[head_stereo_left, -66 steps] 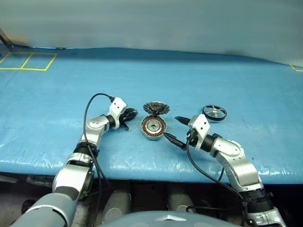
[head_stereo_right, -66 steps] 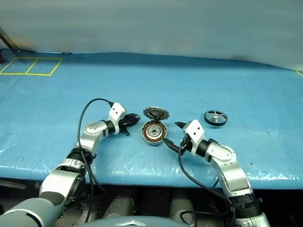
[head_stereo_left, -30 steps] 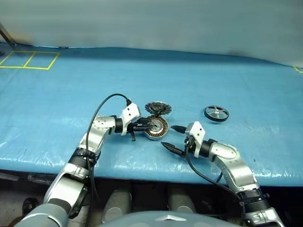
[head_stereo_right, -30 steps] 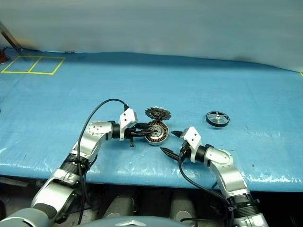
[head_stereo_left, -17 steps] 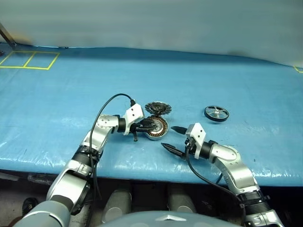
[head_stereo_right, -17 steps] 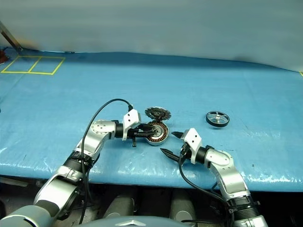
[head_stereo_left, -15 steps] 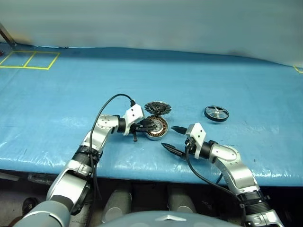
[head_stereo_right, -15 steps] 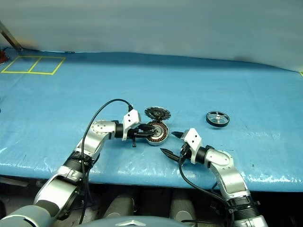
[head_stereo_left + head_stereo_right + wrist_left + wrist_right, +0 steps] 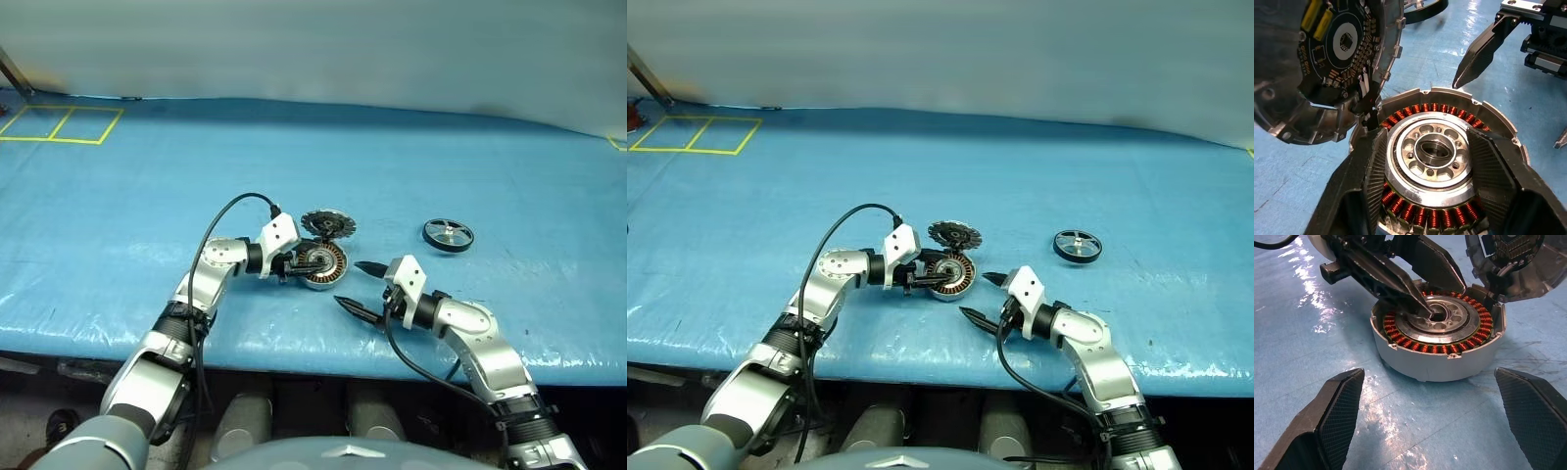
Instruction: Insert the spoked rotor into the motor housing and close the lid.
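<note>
table: blue sheet (image 9: 147,186) carries all the parts; we're working near its front edge, mid-table.
step: still prep, by our read. Housing empty, rotor not picked up, lid hinged up and open. We judge the L arm is steadying or positioning the housing before insertion.
next move: R claw is free, so we'd expect it to go for the rotor off to its right, lift it, bring it over the housing bore, drop it concentric on the hub. L fingers need to clear the centre first or they'll block the seat. Lid comes down after.
L arm: reaches in from the left, wrist bent toward the right, gripper pointing slightly down at the housing.
R arm: forearm low over the front edge, angled in toward the housing, stops just short of it.
motor housing (image 9: 320,265): sits flat, copper windings round a silver hub, between the two claws.
lid (image 9: 324,224): tilted up behind the housing, touching its back rim, circuit side showing in the L wrist view.
spoked rotor (image 9: 448,234): lies flat, well apart to the right of the housing, untouched.
left gripper (image 9: 1437,171): narrow gap, fingers over the housing top either side of the hub; can't tell if it truly grips.
right gripper (image 9: 354,285): wide, holding nothing.
</note>
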Robot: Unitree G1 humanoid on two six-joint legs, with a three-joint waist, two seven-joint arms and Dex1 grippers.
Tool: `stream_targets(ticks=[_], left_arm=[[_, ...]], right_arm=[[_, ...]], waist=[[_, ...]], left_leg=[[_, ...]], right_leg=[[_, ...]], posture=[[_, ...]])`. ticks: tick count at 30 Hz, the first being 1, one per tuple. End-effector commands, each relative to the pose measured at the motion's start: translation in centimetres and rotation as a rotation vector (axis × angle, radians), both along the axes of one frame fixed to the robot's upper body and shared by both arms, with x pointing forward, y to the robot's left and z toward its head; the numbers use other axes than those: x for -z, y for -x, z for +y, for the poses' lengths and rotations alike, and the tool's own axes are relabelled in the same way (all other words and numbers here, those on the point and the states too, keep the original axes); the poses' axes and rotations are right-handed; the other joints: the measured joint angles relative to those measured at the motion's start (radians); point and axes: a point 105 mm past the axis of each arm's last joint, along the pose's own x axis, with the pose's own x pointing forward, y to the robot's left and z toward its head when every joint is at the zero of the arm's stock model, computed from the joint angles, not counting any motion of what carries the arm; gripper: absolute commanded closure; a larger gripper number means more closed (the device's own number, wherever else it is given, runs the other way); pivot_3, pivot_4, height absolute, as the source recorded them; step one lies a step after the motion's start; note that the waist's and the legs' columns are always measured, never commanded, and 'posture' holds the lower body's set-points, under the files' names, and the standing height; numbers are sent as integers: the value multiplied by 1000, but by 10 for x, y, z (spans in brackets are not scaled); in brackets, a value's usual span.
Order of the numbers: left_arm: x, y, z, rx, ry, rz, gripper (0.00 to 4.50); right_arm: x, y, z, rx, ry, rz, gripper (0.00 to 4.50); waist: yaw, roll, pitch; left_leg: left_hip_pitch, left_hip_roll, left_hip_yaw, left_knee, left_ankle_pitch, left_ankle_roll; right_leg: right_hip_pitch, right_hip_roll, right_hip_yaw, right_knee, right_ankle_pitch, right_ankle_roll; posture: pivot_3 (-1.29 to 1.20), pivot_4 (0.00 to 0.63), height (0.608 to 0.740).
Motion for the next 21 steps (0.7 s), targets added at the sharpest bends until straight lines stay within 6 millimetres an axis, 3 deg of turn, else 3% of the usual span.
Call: stream_targets(ticks=[1,4,21], left_arm=[[-13,-4,1,-14,40,-40,3495],[-13,-4,2,-19,44,-37,4477],[11,-1,1,30,-141,-38,4477]], right_arm=[[-7,-2,2,-6,-10,-36,0],[-6,-2,2,-6,-11,-34,0],[-6,-5,3,4,-8,-40,0]], waist=[[0,0,0],[0,0,0],[1,0,0]], left_leg=[[0,0,0,0,0,0],[0,0,0,0,0,0],[1,0,0,0,0,0]], right_leg=[[0,0,0,0,0,0],[0,0,0,0,0,0],[1,0,0,0,0,0]], posture=[[0,150,740],[0,150,740],[0,150,740]])
